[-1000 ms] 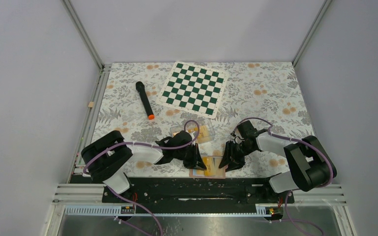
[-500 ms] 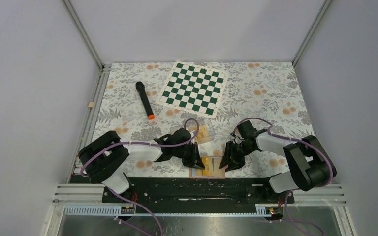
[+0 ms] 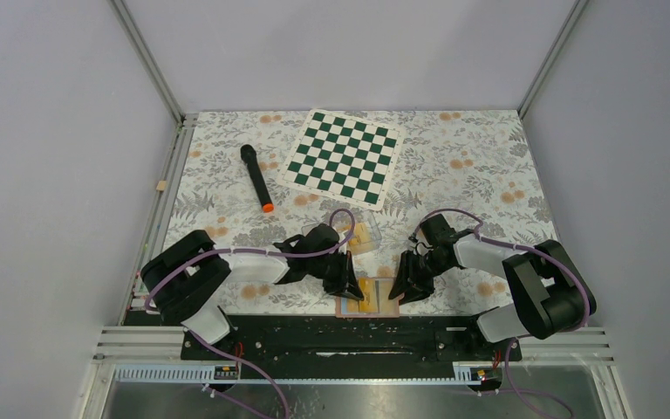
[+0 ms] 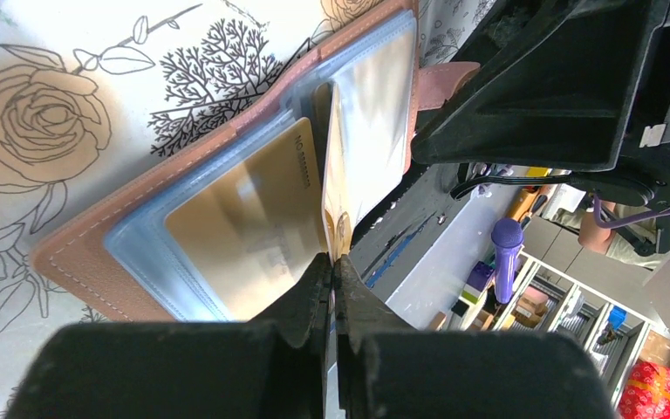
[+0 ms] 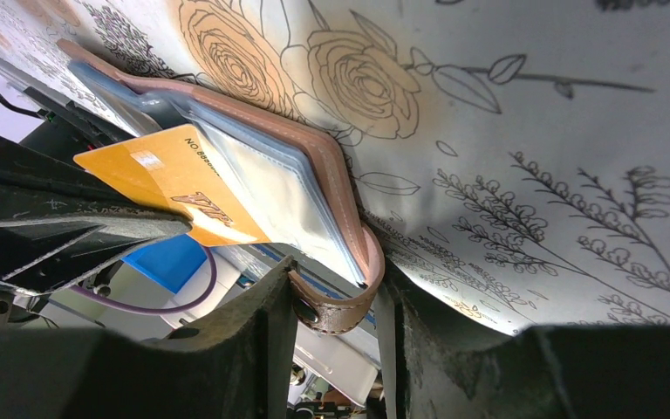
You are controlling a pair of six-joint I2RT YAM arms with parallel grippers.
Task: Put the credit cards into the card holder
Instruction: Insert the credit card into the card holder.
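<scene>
Arms bent low at frame bottom: left end effector (image 4: 331, 260) pinches a credit card (image 4: 335, 188); right end effector (image 5: 338, 284) straddles the snap tab (image 5: 340, 307) of the card holder (image 5: 318, 161), grip unclear.

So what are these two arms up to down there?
The left gripper pinches a yellow credit card, holding it edge-on between the clear pockets of the open card holder. The right gripper straddles the holder's snap tab, seemingly to steady it. One gold card already sits in a pocket.

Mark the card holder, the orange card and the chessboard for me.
card holder (image 4: 61, 262): left wrist view, tan leather border.
card (image 5: 166, 175): right wrist view, orange face.
chessboard (image 3: 343, 157): top view, centre squares.
</scene>
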